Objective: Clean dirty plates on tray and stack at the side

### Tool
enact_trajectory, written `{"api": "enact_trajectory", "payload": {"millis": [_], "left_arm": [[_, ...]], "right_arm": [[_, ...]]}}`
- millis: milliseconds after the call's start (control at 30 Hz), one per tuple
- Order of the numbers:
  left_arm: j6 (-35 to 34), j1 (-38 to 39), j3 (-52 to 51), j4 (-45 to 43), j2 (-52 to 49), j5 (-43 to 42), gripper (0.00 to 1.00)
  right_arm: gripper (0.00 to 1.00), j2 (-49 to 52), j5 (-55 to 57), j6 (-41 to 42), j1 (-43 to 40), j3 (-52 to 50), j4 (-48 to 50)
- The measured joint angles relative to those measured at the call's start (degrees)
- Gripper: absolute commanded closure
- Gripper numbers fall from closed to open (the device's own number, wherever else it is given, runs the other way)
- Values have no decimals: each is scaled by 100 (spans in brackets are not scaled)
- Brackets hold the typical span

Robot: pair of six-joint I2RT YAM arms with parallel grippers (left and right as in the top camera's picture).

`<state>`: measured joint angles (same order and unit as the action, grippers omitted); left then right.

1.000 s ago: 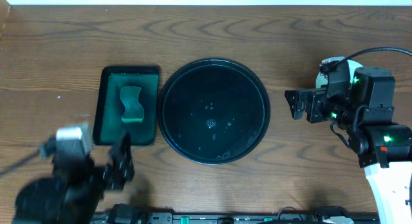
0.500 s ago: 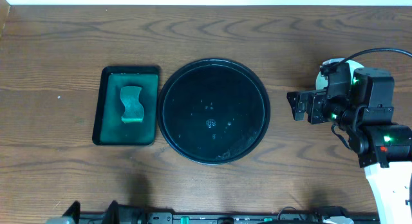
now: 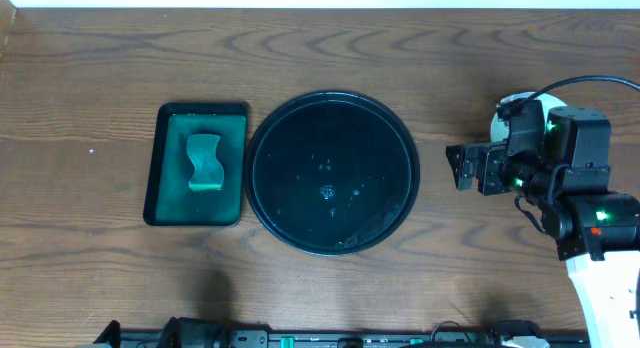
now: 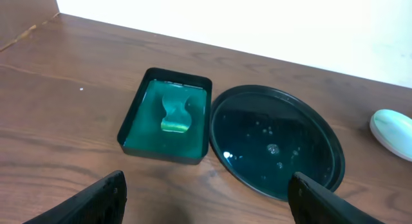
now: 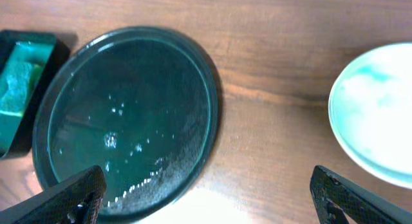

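The round black tray [image 3: 332,173] lies wet and bare mid-table, with no plates on it. Pale-mint plates [image 5: 380,111] sit on the wood to its right; they look stacked, and I cannot tell how many there are. In the overhead view only a white edge of the plates [image 3: 515,99] shows behind the right arm. My right gripper [image 5: 212,198] hangs open and empty between tray [image 5: 129,114] and plates, pointing toward the tray. My left gripper [image 4: 209,205] is open and empty, raised near the table's front edge and looking over the tray [image 4: 277,143] and plates [image 4: 393,130].
A rectangular dark green tray [image 3: 197,163] holding a green sponge [image 3: 205,161] sits just left of the black tray. The right arm's body [image 3: 575,188] fills the table's right side. A pale wall runs along the far edge.
The left arm has drawn back from the front-left of the table and out of the overhead view. The right arm has stayed put.
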<state>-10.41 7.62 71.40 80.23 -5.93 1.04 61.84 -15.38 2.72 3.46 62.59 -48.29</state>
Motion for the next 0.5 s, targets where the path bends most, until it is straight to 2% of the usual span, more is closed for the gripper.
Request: {"api": "enact_trajectory", "payload": {"millis": [500], "left_arm": [[-2, 0, 0, 332, 0, 66, 20]], "right_arm": [[1, 0, 20, 0, 0, 0, -332]]}}
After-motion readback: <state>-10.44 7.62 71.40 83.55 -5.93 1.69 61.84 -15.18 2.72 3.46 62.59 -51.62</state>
